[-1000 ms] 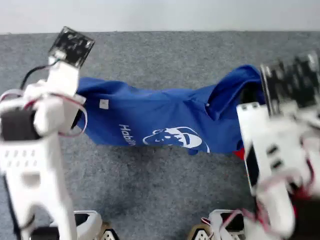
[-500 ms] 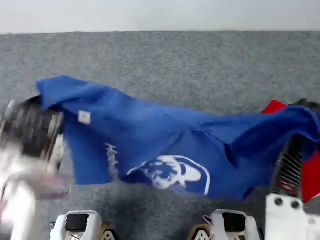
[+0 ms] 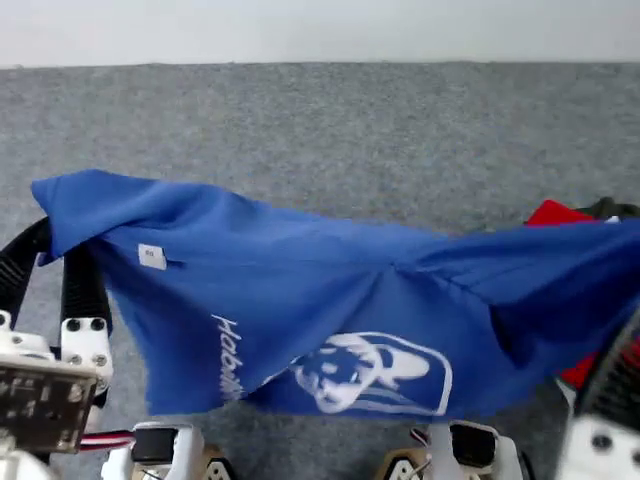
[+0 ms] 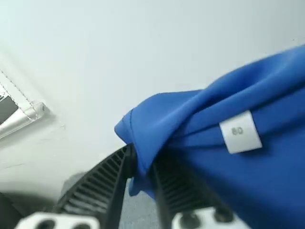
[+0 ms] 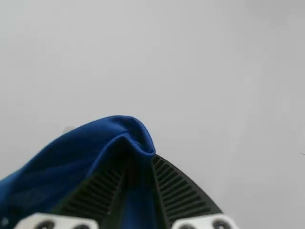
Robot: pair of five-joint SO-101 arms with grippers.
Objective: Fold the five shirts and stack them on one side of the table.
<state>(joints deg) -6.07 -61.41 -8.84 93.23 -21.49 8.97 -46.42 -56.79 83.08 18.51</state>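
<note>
Blue shirt (image 3: 300, 290) has risen; left gripper (image 4: 140, 161) and right gripper (image 5: 138, 164) clamp it (2 corners).

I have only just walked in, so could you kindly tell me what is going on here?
The two arms hold a blue shirt up between them, spread wide over the grey table. The left gripper is shut on the end with the small white tag, and the right gripper is shut on a fold at the opposite end. A red garment lies behind the shirt, near the right arm's side. The blue shirt is not yet folded.
</note>
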